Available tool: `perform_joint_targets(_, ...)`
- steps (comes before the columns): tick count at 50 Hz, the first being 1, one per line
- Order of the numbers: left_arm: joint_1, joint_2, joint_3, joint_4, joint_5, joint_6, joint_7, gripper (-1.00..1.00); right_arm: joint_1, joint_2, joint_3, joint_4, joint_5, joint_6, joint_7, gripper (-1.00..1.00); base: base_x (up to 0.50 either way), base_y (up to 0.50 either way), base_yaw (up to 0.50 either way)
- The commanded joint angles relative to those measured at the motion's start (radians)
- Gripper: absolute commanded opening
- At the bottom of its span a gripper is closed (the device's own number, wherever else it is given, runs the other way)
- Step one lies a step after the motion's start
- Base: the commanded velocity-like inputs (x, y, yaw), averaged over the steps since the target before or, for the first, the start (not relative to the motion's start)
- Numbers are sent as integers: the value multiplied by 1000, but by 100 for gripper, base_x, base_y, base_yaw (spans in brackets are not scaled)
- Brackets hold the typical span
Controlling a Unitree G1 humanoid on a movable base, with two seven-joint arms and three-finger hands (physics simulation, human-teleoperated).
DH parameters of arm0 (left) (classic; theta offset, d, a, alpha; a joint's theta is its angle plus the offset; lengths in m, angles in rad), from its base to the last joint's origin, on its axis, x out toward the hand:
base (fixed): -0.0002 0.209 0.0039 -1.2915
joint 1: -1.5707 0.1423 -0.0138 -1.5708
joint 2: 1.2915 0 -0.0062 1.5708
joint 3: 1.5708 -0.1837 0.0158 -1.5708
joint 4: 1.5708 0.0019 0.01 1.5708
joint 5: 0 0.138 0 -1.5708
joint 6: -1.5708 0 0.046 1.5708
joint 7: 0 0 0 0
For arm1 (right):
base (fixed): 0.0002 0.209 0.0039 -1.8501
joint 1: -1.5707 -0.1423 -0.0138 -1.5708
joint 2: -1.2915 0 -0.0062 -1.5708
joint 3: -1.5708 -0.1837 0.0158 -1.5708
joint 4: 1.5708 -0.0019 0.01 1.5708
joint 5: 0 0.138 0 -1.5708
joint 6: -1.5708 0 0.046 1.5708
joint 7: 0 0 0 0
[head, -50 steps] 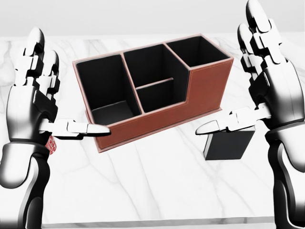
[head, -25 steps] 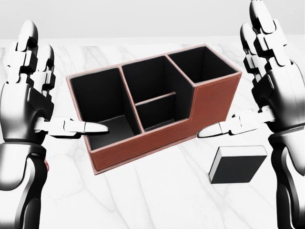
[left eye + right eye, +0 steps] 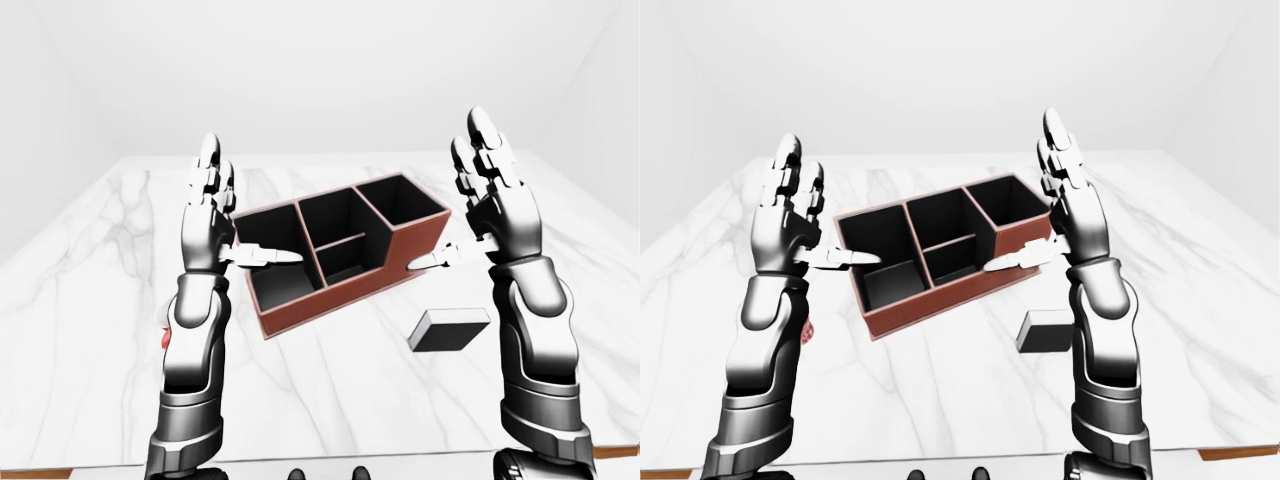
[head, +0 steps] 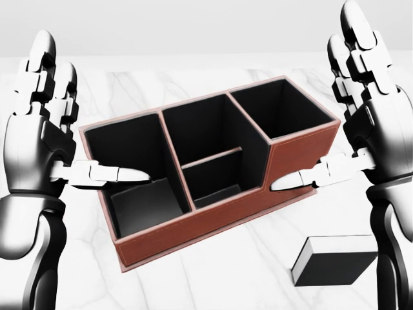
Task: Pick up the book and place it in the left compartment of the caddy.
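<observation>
The brown caddy (image 4: 193,231) with black insides lies slantwise on the marble table (image 3: 90,300). Its left compartment (image 4: 145,205) holds nothing. The black book (image 4: 335,261), with a white page edge, stands on edge on the table to the caddy's lower right. My left hand (image 4: 77,123) is raised and open at the caddy's left end, its thumb pointing over the left compartment. At the caddy's right end my right hand (image 4: 329,116) is raised and open too, above the book and apart from it. Neither hand holds or touches anything.
A small red thing (image 3: 165,338) lies on the table, partly hidden behind my left forearm. In the left-eye view the table's brown near edge (image 3: 40,472) runs along the bottom. White walls stand beyond the table.
The whole head view has shifted: the caddy and the book now sit lower and larger, so the camera has moved closer. Both hands stay raised and open.
</observation>
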Motion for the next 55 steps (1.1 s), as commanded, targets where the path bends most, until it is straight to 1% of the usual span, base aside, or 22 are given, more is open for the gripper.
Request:
perform_joint_targets(1, 1, -1, 0, 7, 1, 0, -2, 100, 4, -1, -4, -1, 2, 0, 1, 100, 24, 0, 0)
perform_joint_targets(12, 4, -1, 3, 1, -1, 0, 1, 100, 7, -5, -7, 3, -1, 0, -3, 100, 23, 0, 0)
perform_joint_targets(17, 3, 4, 9, -19, -4, 0, 3, 100, 18, -23, -6, 27, -53, 0, 18, 100, 4, 0, 0)
perform_joint_targets(19, 2, 7, 13, -32, -7, 0, 5, 100, 22, -28, -17, 19, -45, 0, 46, 100, 0, 0, 0)
perform_joint_targets(22, 0, 11, 16, -35, -8, 0, 8, 100, 35, -50, -19, 28, -92, 0, 88, 100, 0, 0, 0)
perform_joint_targets(24, 1, 11, 17, -34, -8, 0, 9, 100, 22, -59, -39, 4, -82, 0, 113, 100, 0, 0, 0)
perform_joint_targets(33, -1, 22, 27, -56, -11, 0, 9, 100, 75, -119, -95, -96, -135, 0, 293, 100, 0, 0, 0)
perform_joint_targets(37, 0, 39, 36, -73, -5, 0, -7, 100, 101, -137, -138, -142, -153, 0, 366, 100, 0, 0, 0)
perform_joint_targets(38, 2, 55, 39, -90, 8, 0, -20, 100, 109, -147, -149, -152, -158, 0, 391, 100, 0, 0, 0)
perform_joint_targets(40, 6, 57, 41, -103, 15, 0, -35, 100, 112, -144, -156, -154, -168, 0, 404, 100, 0, 0, 0)
perform_joint_targets(41, 11, 59, 47, -124, 15, 0, -45, 100, 116, -149, -161, -164, -173, 0, 422, 100, 0, 0, 0)
perform_joint_targets(45, 23, 74, 74, -178, 17, 0, -71, 100, 114, -160, -176, -197, -187, 0, 425, 100, 0, 0, 0)
perform_joint_targets(46, 26, 84, 95, -201, 4, 0, -81, 100, 135, -159, -178, -191, -199, 0, 425, 100, 0, 0, 0)
perform_joint_targets(47, 26, 84, 97, -202, 3, 0, -81, 100, 135, -156, -179, -190, -202, 0, 425, 100, 0, 0, 0)
perform_joint_targets(48, 31, 96, 120, -216, -11, 0, -90, 100, 131, -154, -168, -196, -220, 0, 425, 100, 0, 0, 0)
perform_joint_targets(50, 37, 107, 140, -229, -30, 0, -99, 100, 126, -148, -161, -201, -235, 0, 425, 100, 0, 0, 0)
perform_joint_targets(52, 50, 121, 156, -233, -40, 0, -114, 100, 123, -144, -160, -207, -247, 0, 425, 100, 0, 0, 0)
perform_joint_targets(53, 63, 129, 160, -232, -44, 0, -136, 100, 124, -143, -160, -211, -252, 0, 425, 100, 0, 0, 0)
perform_joint_targets(55, 71, 143, 185, -197, -49, 0, -155, 100, 126, -139, -155, -215, -263, 0, 425, 100, 0, 0, 0)
